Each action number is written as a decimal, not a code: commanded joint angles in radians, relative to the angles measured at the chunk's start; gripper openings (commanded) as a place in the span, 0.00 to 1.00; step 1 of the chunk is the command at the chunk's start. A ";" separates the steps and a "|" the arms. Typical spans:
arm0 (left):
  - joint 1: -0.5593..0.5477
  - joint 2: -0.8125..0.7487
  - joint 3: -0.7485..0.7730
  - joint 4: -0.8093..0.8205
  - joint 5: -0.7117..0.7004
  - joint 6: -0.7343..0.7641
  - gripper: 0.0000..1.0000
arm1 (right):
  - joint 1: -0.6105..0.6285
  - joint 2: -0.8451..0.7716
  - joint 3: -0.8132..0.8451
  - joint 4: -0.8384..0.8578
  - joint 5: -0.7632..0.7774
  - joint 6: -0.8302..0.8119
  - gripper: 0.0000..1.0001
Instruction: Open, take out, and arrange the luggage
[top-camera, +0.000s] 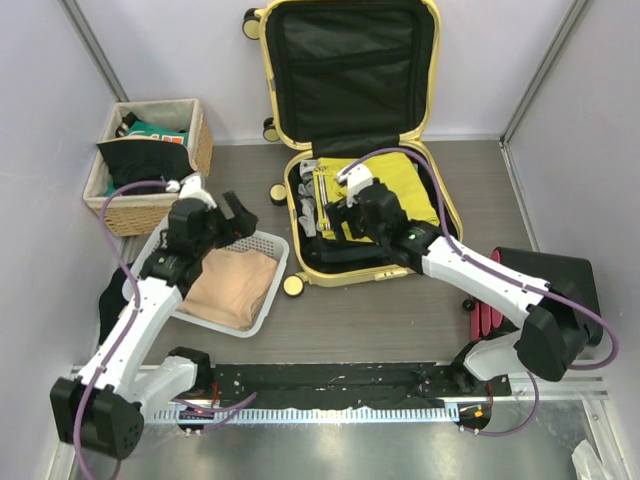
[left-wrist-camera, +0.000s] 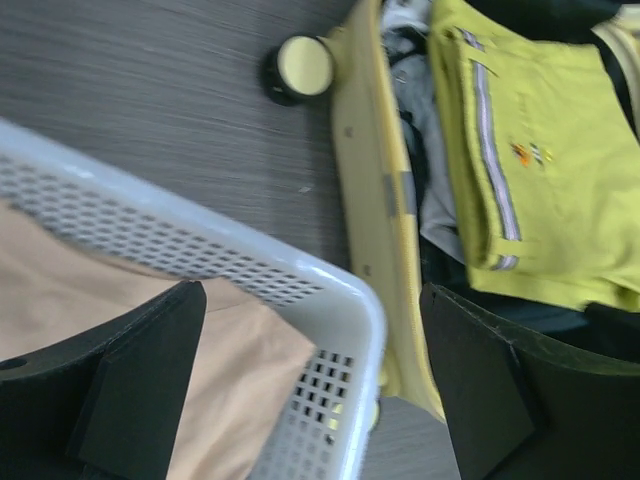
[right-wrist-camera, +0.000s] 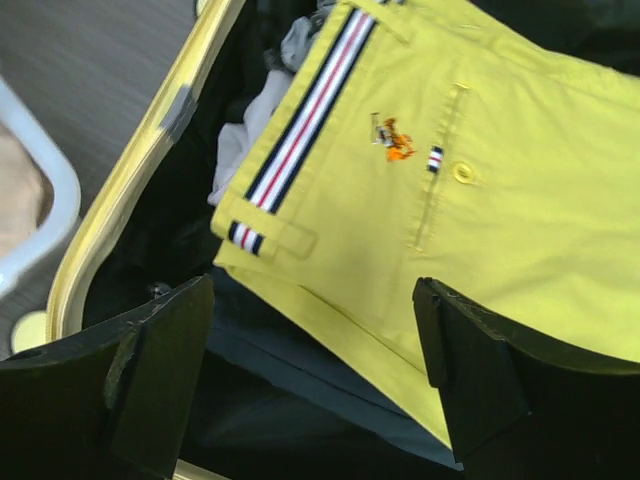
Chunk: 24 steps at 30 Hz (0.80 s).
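Right wrist: right tool (right-wrist-camera: 315, 372) spread, over open luggage (right-wrist-camera: 142, 150)

The right arm (top-camera: 480, 275) hides part of the luggage's (top-camera: 350, 80) folded clothes (top-camera: 405, 178).

Bright, even overhead light; soft faint shadows on table (top-camera: 400, 310). Dull glare on metal strip (top-camera: 350, 445) at near edge. Top view sharp. Left wrist view motion-blurred: white basket (left-wrist-camera: 300, 270) rim, luggage (left-wrist-camera: 385, 200) edge smeared. Right wrist view crisper, yellow trousers (right-wrist-camera: 480, 180) stitching legible.
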 joint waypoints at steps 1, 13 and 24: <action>-0.064 0.092 0.116 -0.004 0.073 0.022 0.93 | 0.083 0.071 0.048 0.080 0.067 -0.269 0.91; -0.081 0.184 0.120 0.080 0.162 -0.030 0.93 | 0.108 0.243 0.072 0.125 0.130 -0.429 0.95; -0.082 0.192 0.135 0.086 0.185 -0.035 0.93 | 0.104 0.319 0.121 0.157 0.240 -0.423 0.71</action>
